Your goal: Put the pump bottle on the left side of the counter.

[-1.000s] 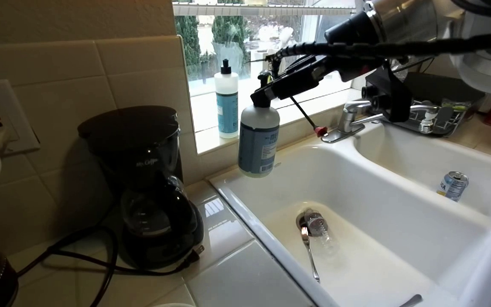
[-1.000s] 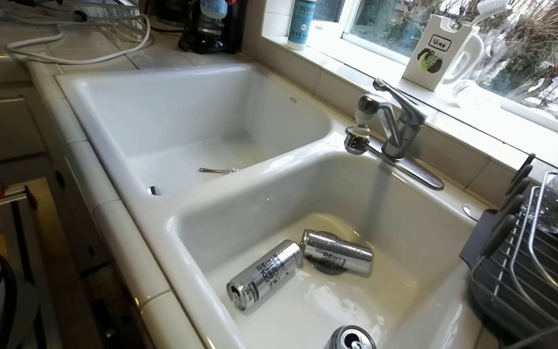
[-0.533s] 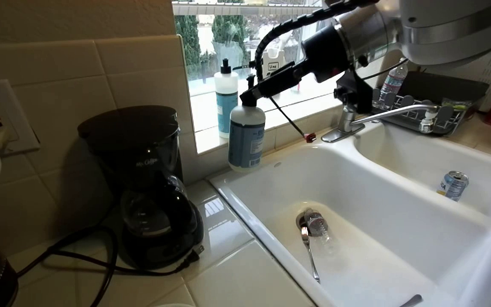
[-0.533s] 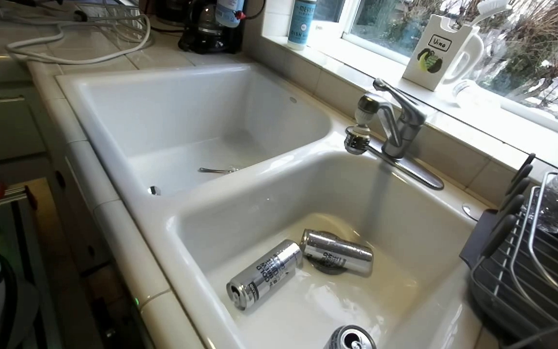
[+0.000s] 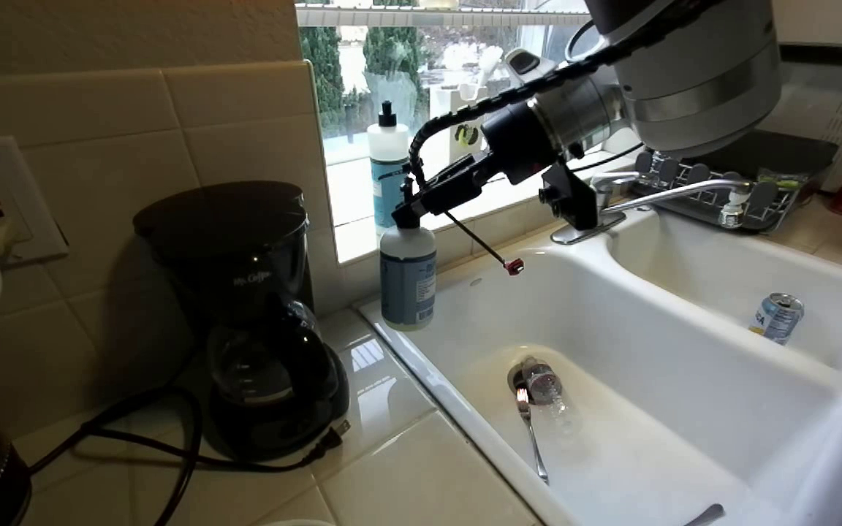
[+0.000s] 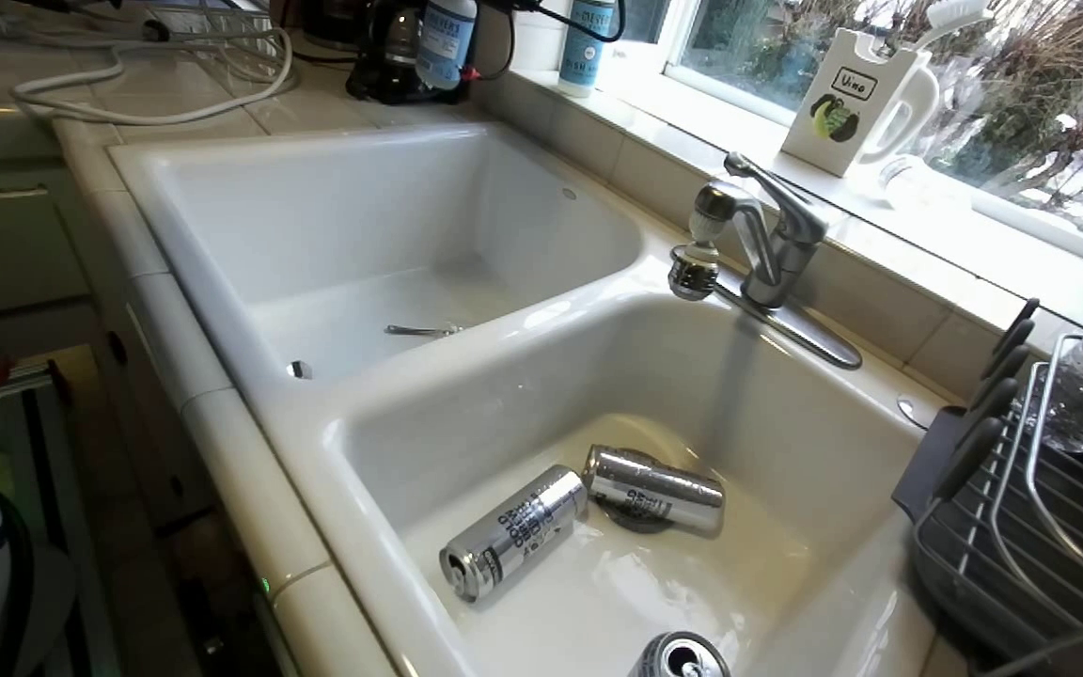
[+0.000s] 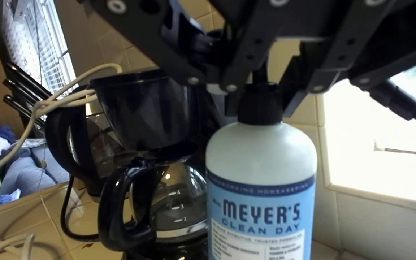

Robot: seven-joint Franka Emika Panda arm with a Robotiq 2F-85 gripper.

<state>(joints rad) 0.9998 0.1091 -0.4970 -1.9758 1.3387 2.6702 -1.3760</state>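
My jaws are clamped on the black collar (image 7: 260, 113) of the Meyer's Clean Day pump bottle (image 7: 262, 155), and I hold it roughly upright, raised off the tiled worktop (image 5: 421, 475). In an exterior view it shows beside the Mr. Coffee coffeemaker (image 5: 245, 241), against the window-side corner of the white double sink (image 5: 721, 314), while a teal-labelled dish soap bottle (image 6: 581, 68) stands on the windowsill (image 6: 692, 130).

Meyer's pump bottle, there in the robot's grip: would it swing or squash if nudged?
The pump bottle might swing, since the gripper seems to hold only its narrow black collar. Squashing seems unlikely: its sides look smooth and undented.
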